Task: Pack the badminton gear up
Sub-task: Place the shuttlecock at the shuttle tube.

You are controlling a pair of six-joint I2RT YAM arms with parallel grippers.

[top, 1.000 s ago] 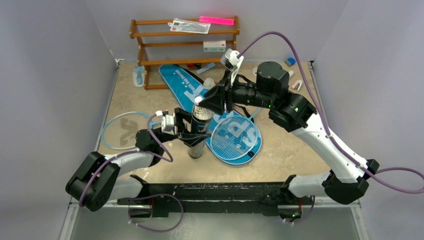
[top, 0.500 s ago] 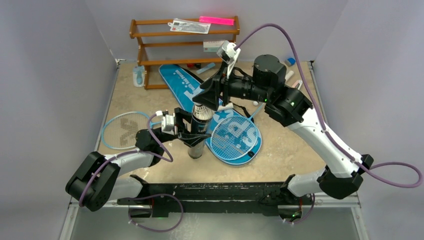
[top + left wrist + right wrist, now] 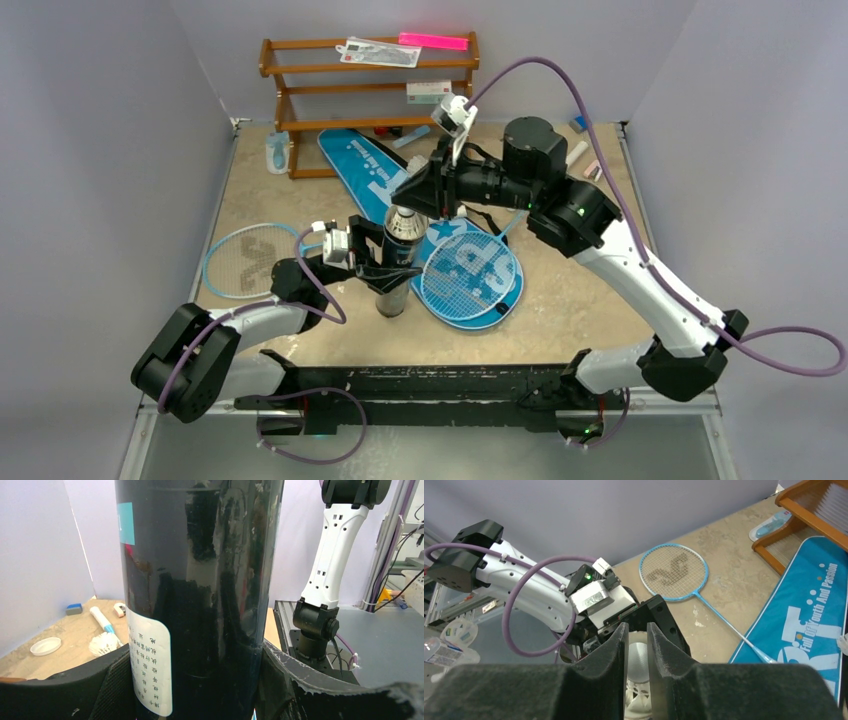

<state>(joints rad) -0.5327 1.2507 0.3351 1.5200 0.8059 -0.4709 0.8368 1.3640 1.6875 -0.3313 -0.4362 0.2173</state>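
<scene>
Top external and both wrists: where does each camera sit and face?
Top external: high above and behind, looking down on the table; left arm and right arm show.
Left wrist: beside the tube, facing right; own jaws, right arm's base.
Right wrist: over the left gripper, looking down-left; own jaws, left arm.
Shared: tube, top and left wrist; racket and bag, top and right wrist.

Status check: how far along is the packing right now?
Done: a shuttlecock is in the tube's mouth. In hand: left gripper holds the black tube upright; right gripper sits over its mouth with the shuttlecock beneath it. Left: a loose shuttlecock, one racket on the table, the other racket atop the blue bag.
</scene>
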